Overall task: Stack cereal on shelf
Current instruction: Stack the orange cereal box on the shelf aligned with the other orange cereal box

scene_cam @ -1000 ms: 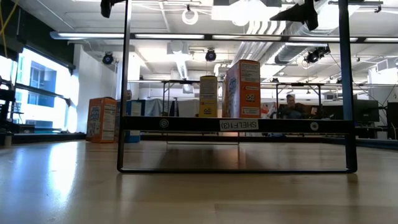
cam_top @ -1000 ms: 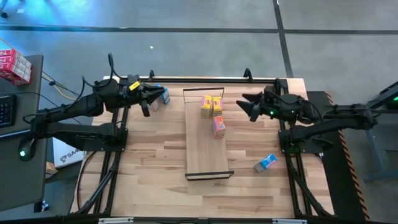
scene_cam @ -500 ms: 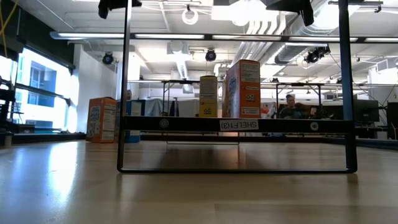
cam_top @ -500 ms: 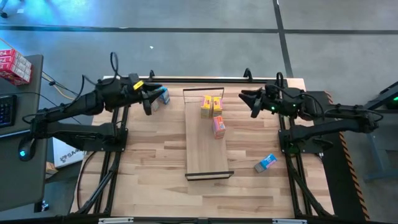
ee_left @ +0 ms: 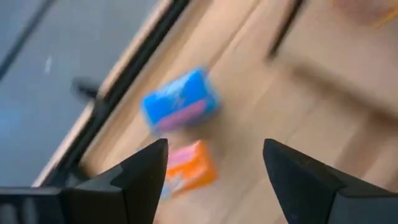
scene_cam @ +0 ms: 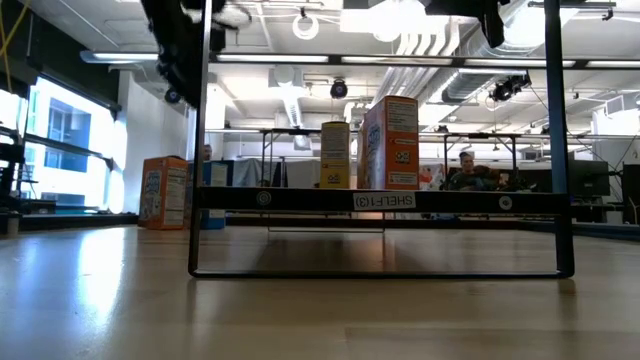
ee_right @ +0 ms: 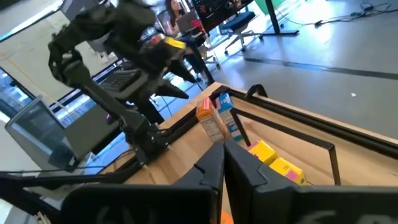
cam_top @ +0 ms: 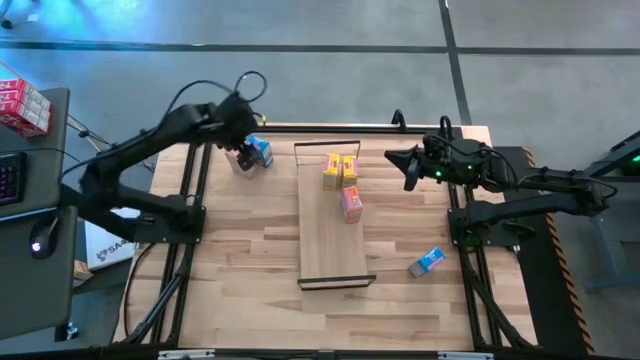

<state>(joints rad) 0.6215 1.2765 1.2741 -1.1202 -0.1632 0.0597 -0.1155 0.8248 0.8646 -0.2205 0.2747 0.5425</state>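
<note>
three boxes (cam_top: 342, 180) on shelf (cam_top: 330, 245)

Left arm lowers over the far-left boxes; right gripper closes.

The left arm (cam_top: 150, 150) now arches up and over the table's far-left corner instead of lying stretched out, and its left gripper (cam_top: 240, 155) points down with fingers (ee_left: 144, 177) spread apart, where a second ago they were nearly closed; it hangs above the blue box (ee_left: 179, 101) and the orange box (ee_left: 188, 167) standing side by side on the table. In the low view the arm now drops into sight at the upper left. The right gripper (cam_top: 405, 168), open a second ago, has its fingers (ee_right: 211, 168) pressed together with nothing between them, and has stayed in place.
</note>
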